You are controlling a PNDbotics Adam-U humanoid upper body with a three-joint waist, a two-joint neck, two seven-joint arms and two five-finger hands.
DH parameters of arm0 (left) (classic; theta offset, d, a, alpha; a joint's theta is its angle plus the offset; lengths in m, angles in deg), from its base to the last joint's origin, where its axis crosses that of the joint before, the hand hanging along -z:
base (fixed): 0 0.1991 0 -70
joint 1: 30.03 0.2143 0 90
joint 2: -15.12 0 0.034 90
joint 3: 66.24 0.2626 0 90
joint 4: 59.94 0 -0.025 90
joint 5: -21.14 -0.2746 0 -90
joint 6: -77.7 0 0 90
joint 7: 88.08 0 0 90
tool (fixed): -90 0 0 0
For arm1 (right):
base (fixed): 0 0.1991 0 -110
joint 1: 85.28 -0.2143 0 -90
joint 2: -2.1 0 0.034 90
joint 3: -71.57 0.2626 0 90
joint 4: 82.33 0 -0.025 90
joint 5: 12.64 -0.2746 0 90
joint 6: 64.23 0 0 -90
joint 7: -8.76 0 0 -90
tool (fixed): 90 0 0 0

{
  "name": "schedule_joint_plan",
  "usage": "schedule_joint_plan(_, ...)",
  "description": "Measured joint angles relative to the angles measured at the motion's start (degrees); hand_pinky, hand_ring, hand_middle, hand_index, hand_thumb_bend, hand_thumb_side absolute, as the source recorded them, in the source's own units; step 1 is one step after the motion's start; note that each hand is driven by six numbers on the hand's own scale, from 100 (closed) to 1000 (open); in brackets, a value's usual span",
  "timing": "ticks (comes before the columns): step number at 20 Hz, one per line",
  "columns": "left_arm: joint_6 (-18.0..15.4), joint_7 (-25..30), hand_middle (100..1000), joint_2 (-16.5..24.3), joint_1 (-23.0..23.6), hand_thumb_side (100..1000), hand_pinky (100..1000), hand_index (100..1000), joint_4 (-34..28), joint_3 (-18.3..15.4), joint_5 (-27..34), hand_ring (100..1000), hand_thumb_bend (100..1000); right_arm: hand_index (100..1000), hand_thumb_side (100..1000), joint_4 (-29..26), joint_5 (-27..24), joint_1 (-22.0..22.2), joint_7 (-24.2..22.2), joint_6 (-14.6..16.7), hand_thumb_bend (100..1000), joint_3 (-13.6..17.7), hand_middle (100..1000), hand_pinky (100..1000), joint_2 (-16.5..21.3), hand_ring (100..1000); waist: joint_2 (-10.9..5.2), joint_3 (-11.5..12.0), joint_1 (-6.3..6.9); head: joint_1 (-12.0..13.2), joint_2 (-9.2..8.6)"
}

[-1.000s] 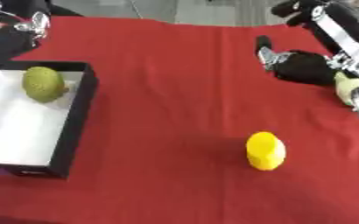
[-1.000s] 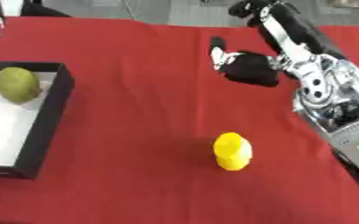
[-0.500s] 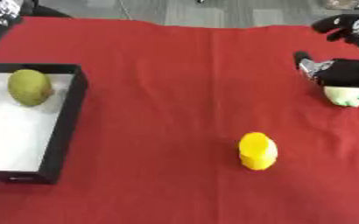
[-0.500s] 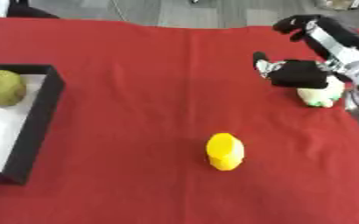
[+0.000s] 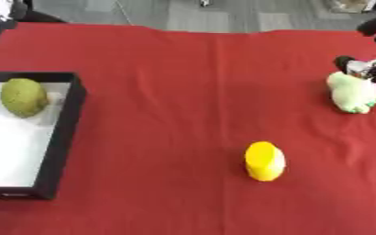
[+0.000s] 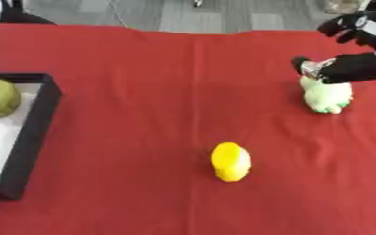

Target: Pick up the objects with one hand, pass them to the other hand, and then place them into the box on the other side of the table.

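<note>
**Reaching for the pale green object**

Sitting at the right edge of the frame, the pale green object [image 6: 328, 95] has my right hand [image 6: 353, 68] over it, fingers spread open; I haven't gripped it. A yellow object [image 6: 230, 161] lies lower centre on the red table [image 6: 143, 114], and the black box [image 5: 59, 137] at left holds a green fruit [image 5: 23, 97].

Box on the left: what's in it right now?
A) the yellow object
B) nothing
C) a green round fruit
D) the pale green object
C: a green round fruit lies in the box, at its far end; the yellow object and the pale green object are on the red cloth.
</note>
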Motion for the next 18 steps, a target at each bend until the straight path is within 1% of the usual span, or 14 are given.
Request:
schedule_joint_plan(3,0.3,-0.1,605,0.0,0.0,691,798,721,0.0,0.0,0.0,729,100,923,423,3.9,0.8,-0.5,-3.8,2.6,440,0.7,903,982,0.7,933,0.12,0.0,0.00,-0.2,-0.02)
schedule_joint_plan(5,0.6,-0.3,605,0.0,0.0,693,798,721,0.0,0.0,0.0,729,100,923,401,5.9,1.4,-0.7,-5.4,4.1,449,1.0,898,981,0.8,930,0.14,0.0,0.00,-0.3,-0.04)
schedule_joint_plan(7,1.0,-0.4,604,0.0,-0.1,696,798,720,0.0,0.0,0.0,728,100,923,386,7.3,1.8,-1.0,-6.6,5.2,480,1.1,893,982,0.8,928,0.20,0.0,0.00,-0.4,-0.16)
schedule_joint_plan(9,1.2,-0.5,603,0.0,-0.2,696,798,719,0.0,0.0,0.1,728,100,924,381,8.3,2.3,-1.0,-7.5,6.1,490,1.2,893,983,0.8,928,0.24,0.1,0.00,-0.5,-0.24)
schedule_joint_plan(11,1.3,-0.5,603,0.0,-0.3,694,798,719,0.0,0.0,0.1,728,100,923,353,9.3,2.8,-1.0,-8.2,6.8,522,1.1,890,982,0.8,926,0.27,0.3,0.00,-0.5,-0.27)
schedule_joint_plan(14,1.6,-0.6,603,0.0,-0.3,695,797,718,0.0,0.0,0.1,728,100,926,367,10.8,3.4,-1.0,-9.1,7.8,533,1.0,889,983,0.8,926,0.37,0.3,0.00,-0.5,-0.41)
schedule_joint_plan(18,2.2,-0.8,601,0.0,-0.3,701,797,716,0.0,0.2,0.1,728,100,933,378,12.3,3.8,-1.0,-10.1,8.9,522,0.9,888,983,0.7,925,0.70,0.4,0.00,-0.5,-0.43)
